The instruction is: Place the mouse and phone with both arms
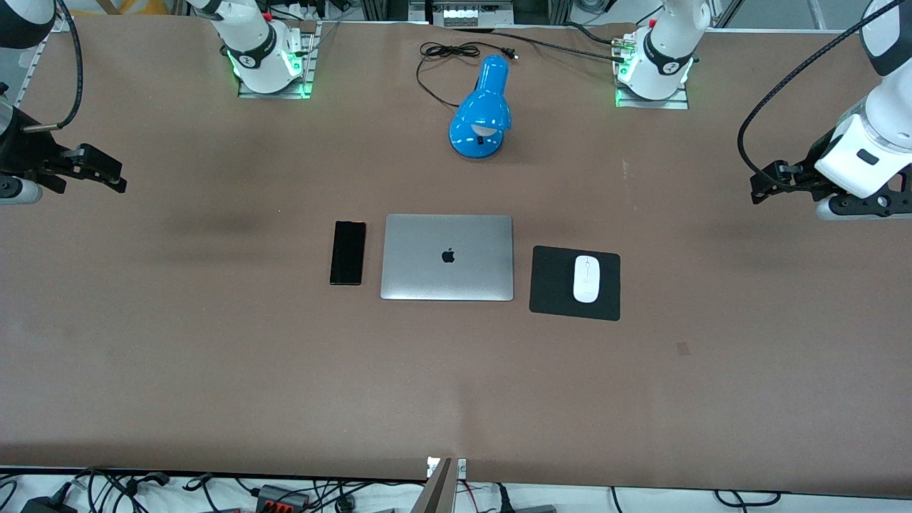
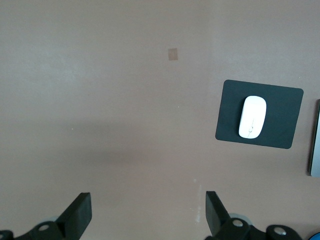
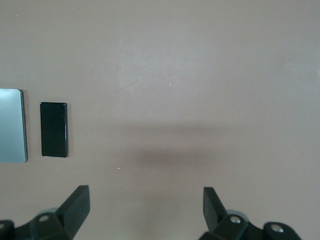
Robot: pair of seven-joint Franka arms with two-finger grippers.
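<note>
The white mouse [image 1: 586, 278] lies on a black mouse pad [image 1: 552, 285] beside the silver laptop [image 1: 447, 257], toward the left arm's end of the table. It also shows in the left wrist view [image 2: 252, 117]. The black phone [image 1: 348, 252] lies flat on the table beside the laptop, toward the right arm's end, and shows in the right wrist view [image 3: 54, 129]. My left gripper [image 1: 762, 187] is open and empty, up over bare table well away from the mouse. My right gripper [image 1: 114, 178] is open and empty, up over bare table well away from the phone.
A blue desk lamp [image 1: 482, 112] with a black cord [image 1: 442, 53] lies farther from the front camera than the laptop. The brown table [image 1: 456, 385] has wide bare room nearer the front camera. A small patch [image 1: 683, 348] marks the surface.
</note>
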